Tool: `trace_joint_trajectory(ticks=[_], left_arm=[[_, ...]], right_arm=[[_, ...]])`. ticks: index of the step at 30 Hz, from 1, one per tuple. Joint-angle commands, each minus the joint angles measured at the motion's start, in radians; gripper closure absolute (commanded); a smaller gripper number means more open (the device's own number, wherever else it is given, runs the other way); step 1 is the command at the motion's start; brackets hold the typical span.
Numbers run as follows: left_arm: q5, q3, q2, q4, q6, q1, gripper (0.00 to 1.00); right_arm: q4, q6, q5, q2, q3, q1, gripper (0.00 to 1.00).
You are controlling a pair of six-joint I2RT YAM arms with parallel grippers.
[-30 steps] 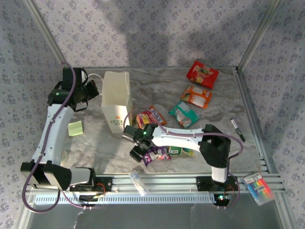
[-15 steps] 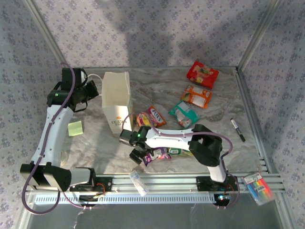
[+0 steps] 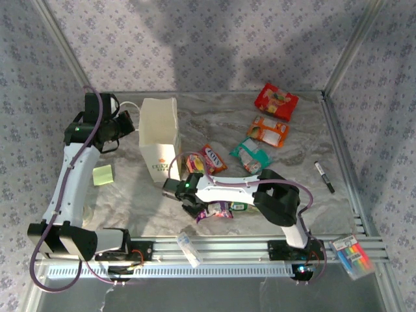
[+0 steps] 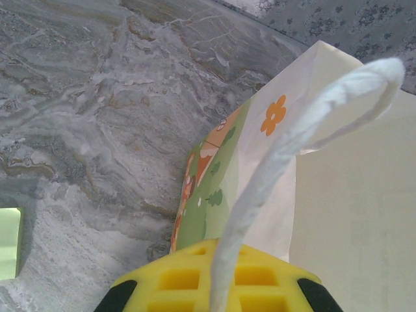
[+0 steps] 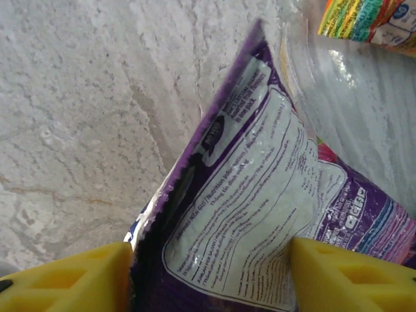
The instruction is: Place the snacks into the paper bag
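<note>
Upright paper bag (image 3: 158, 130) on the marble tabletop (image 3: 221, 117), left fingers (image 4: 175, 279) pinched shut on its white cord handle (image 4: 286, 136), right fingers (image 5: 65, 279) closing on both sides of the purple packet (image 5: 247, 195)

Purple snack packet (image 5: 260, 214), cream flower-print paper bag (image 3: 158, 133), grey marbled table (image 3: 214, 120)

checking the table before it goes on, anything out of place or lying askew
Two things sit off the marble: the clear plastic tube lies slanted across the metal rails at the near edge, and the marker pack rests at the rails' right end. Nothing looks spilled or torn.
</note>
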Motion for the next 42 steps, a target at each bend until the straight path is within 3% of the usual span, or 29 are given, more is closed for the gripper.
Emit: trace_joint_trajectory(ticks=[1, 3, 8, 14, 23, 42], left_arm=[[0.021, 0.028, -0.029, -0.015, 0.014, 0.003, 1.00], [0.017, 0.030, -0.029, -0.020, 0.017, 0.005, 1.00], [0.009, 0.033, -0.032, -0.029, 0.020, 0.005, 1.00], [-0.003, 0.029, -0.038, -0.035, 0.020, 0.005, 0.99], [-0.010, 0.038, -0.040, -0.042, 0.017, 0.005, 0.99], [-0.006, 0.059, -0.037, -0.065, 0.015, 0.004, 0.99]], right_arm=[[-0.041, 0.019, 0.036, 0.014, 0.009, 0.006, 0.47], [-0.044, 0.016, 0.044, 0.004, 0.010, 0.005, 0.53], [-0.049, 0.007, 0.044, -0.038, 0.015, 0.002, 0.56], [-0.055, -0.025, 0.044, -0.074, 0.018, -0.008, 0.76], [-0.062, -0.072, 0.102, -0.183, 0.014, -0.014, 0.78], [0.057, -0.232, 0.038, -0.546, -0.001, -0.134, 0.81]])
